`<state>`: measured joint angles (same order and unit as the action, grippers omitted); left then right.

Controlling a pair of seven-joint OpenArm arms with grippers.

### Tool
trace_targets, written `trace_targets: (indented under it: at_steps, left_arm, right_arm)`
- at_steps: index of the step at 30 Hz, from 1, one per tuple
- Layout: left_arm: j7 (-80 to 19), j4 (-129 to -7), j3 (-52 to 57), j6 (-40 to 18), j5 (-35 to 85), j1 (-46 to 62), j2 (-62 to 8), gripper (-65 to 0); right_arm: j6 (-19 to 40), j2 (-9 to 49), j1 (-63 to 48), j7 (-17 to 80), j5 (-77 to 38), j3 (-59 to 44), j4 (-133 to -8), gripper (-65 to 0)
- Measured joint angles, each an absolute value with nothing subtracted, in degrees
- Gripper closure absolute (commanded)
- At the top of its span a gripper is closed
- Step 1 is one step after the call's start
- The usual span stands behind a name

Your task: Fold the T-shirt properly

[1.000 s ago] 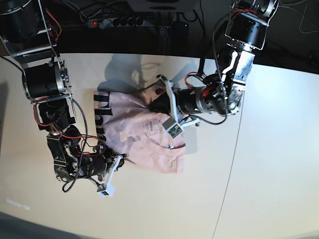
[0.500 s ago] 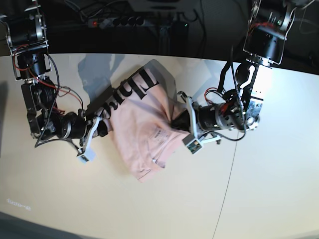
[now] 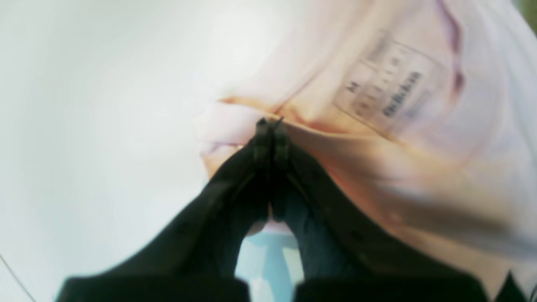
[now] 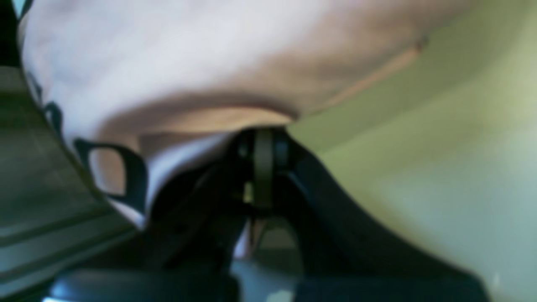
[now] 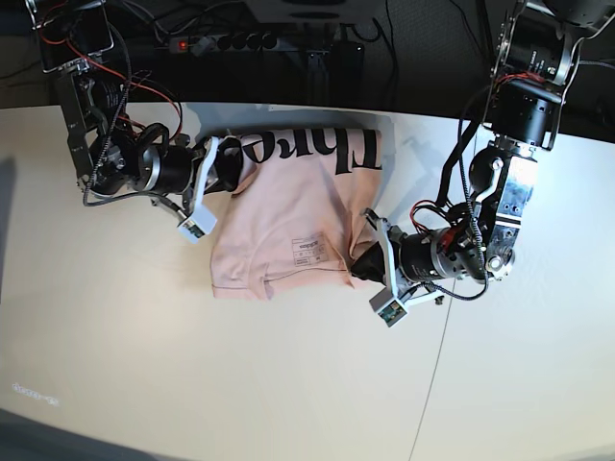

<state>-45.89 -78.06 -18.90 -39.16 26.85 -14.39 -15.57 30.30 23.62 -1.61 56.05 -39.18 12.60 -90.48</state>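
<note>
Pink cotton spreads across the middle of the pale table — the T-shirt, with its black lettering along the edge at 12 o'clock and a small white label near the centre. Right gripper, at 10 o'clock, has its fingers clamped together on the shirt's corner. Left gripper, at 4 o'clock, is pinched on the opposite edge — fingers pressed together over a fold.

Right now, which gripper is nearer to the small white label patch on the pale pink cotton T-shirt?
Left. The left gripper pinches the T-shirt edge just beside the label patch; the right gripper grips the far end, near the black lettering.
</note>
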Motion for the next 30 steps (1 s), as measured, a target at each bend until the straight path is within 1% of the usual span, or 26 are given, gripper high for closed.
trace_targets:
  at_steps: [4, 8, 10, 13, 15, 22, 27, 30]
  left_arm:
    - [-45.8, -78.0, -18.9, -39.2, 27.1, -15.4, -15.7, 0.0]
    - [-48.9, -79.1, -16.4, -39.2, 35.3, -16.0, -18.3, 0.0]
    - [-53.6, -81.4, -12.8, -39.2, 39.4, -16.0, -20.7, 0.0]
    - [-61.6, -87.9, -7.2, -39.1, 48.2, -13.9, -23.7, 0.0]
    - [-64.3, -94.1, -5.9, -39.1, 49.8, -10.0, -25.1, 0.0]
    - [-64.5, -109.0, -3.8, -39.2, 50.7, 7.5, -29.9, 0.0]
    - [-64.2, -117.6, 4.8, -39.2, 52.2, 22.7, -29.7, 0.0]
    - [-63.8, -119.3, 6.6, -39.2, 52.1, 31.0, -29.7, 0.0]
  right_arm:
    - [30.3, 22.7, -1.5, 56.1, -39.0, 12.1, -90.5, 0.0]
    - [30.3, 22.3, -2.1, 57.8, -38.9, 5.9, -90.9, 0.0]
    - [30.4, 22.5, -2.4, 59.2, -37.5, 0.7, -91.1, 0.0]
    - [30.4, 24.6, -3.6, 60.5, -40.0, -7.0, -91.9, 0.0]
    - [30.5, 26.2, -6.1, 60.4, -42.7, -11.3, -93.5, 0.0]
    - [30.5, 27.1, -20.7, 61.3, -44.7, -22.7, -100.9, 0.0]
    - [30.5, 26.7, -35.1, 61.1, -48.2, -35.6, -105.2, 0.0]
    - [30.5, 24.8, -43.2, 62.3, -49.6, -40.8, -105.5, 0.0]
